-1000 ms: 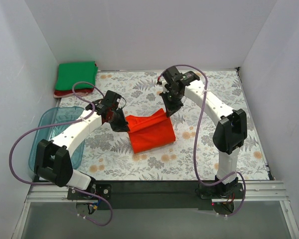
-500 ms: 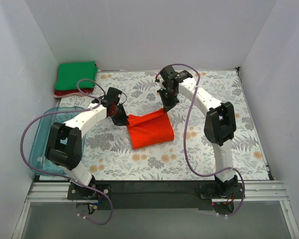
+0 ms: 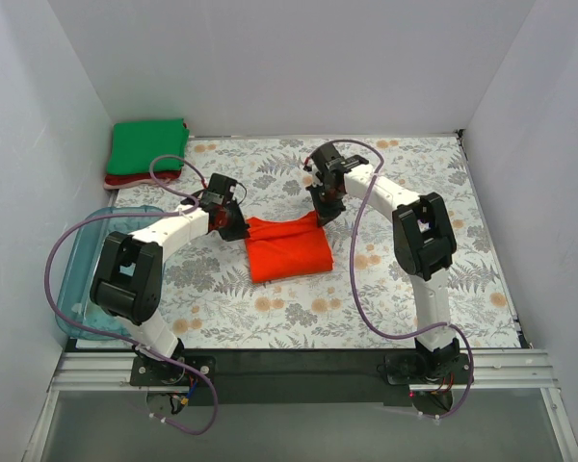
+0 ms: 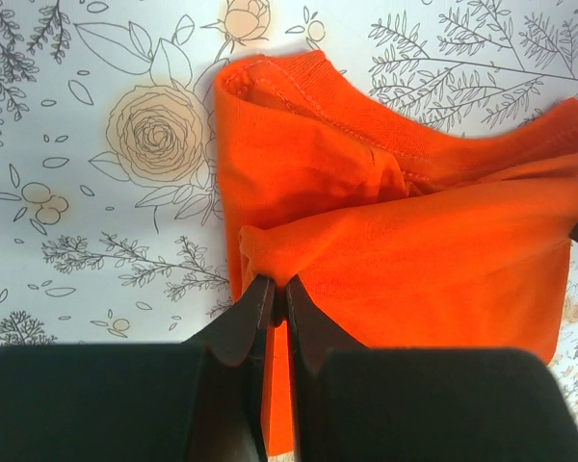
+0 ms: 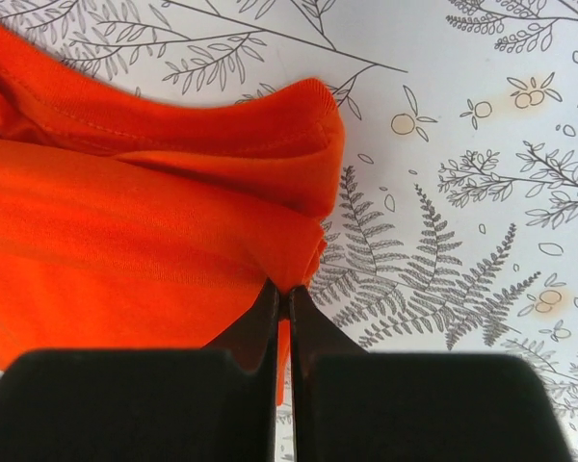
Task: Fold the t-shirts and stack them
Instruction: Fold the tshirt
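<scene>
The orange-red t-shirt (image 3: 289, 247) lies folded over on the floral table (image 3: 385, 289), mid-table. My left gripper (image 3: 239, 229) is shut on its far left corner; the left wrist view shows the cloth (image 4: 405, 241) pinched between the jaw tips (image 4: 279, 289). My right gripper (image 3: 321, 214) is shut on its far right corner, seen pinched in the right wrist view (image 5: 285, 291) with the cloth (image 5: 125, 250) spreading left. A green folded t-shirt (image 3: 149, 144) lies on a dark red folded one (image 3: 125, 179) in the back left corner.
A clear blue plastic tub (image 3: 82, 279) stands at the left edge beside the left arm. White walls close the table at the left, back and right.
Both grippers have carried the shirt's upper layer toward the far side and lowered it; the cloth now lies flatter and more square. Both arms have stretched farther over the table.
</scene>
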Controlling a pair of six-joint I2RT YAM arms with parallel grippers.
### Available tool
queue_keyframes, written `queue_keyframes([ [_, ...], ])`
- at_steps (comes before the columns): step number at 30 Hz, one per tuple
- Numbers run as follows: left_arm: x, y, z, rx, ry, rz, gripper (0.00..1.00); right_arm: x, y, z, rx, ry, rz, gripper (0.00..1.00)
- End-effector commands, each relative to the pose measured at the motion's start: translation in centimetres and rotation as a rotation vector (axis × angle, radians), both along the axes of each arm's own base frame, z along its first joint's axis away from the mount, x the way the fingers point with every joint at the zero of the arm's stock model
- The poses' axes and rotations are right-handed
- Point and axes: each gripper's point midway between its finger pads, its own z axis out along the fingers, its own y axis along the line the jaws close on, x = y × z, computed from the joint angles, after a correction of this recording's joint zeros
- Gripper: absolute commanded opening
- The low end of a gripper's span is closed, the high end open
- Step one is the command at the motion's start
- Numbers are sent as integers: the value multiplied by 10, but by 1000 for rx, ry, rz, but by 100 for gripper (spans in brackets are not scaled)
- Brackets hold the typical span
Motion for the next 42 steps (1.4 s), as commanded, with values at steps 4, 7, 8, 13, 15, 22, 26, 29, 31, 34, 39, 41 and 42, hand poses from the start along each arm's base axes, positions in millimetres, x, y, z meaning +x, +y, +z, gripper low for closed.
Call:
queue_keyframes([
  [4, 17, 18, 1, 72, -83, 26, 15, 19, -17, 16, -9, -102, -69, 16],
  [7, 24, 11, 22, 51, -170, -1, 29, 21, -16, 38, 22, -154, -85, 25],
  [8, 24, 10, 28, 52, -195, -14, 37, 22, -16, 44, 33, -171, -90, 29],
  [13, 20, 2, 74, -1, -352, -47, 52, 12, -20, 79, 109, -277, -121, 41],
  [15, 7, 0, 80, -19, -379, -73, 63, 6, -22, 84, 132, -310, -118, 42],
  [22, -34, -32, 82, -225, -459, -225, 54, -42, 26, 88, 481, -298, 174, 42],
  [26, -18, -48, 67, -261, -422, -247, 38, -35, 46, 69, 558, -246, 231, 41],
  [29, 11, -53, 50, -254, -368, -191, 24, -15, 56, 58, 583, -236, 245, 41],
  [31, 28, -51, 35, -273, -336, -168, 23, 4, 58, 50, 589, -245, 233, 41],
  [34, 53, -53, 26, -281, -333, -133, 23, 29, 53, 36, 614, -237, 189, 41],
  [39, 81, -54, 23, -289, -325, -102, 31, 58, 40, 30, 685, -231, 106, 41],
  [41, 77, -58, 29, -319, -316, -109, 34, 61, 33, 37, 744, -226, 66, 41],
  [42, 76, -61, 37, -348, -318, -95, 39, 60, 31, 48, 770, -238, 60, 41],
])
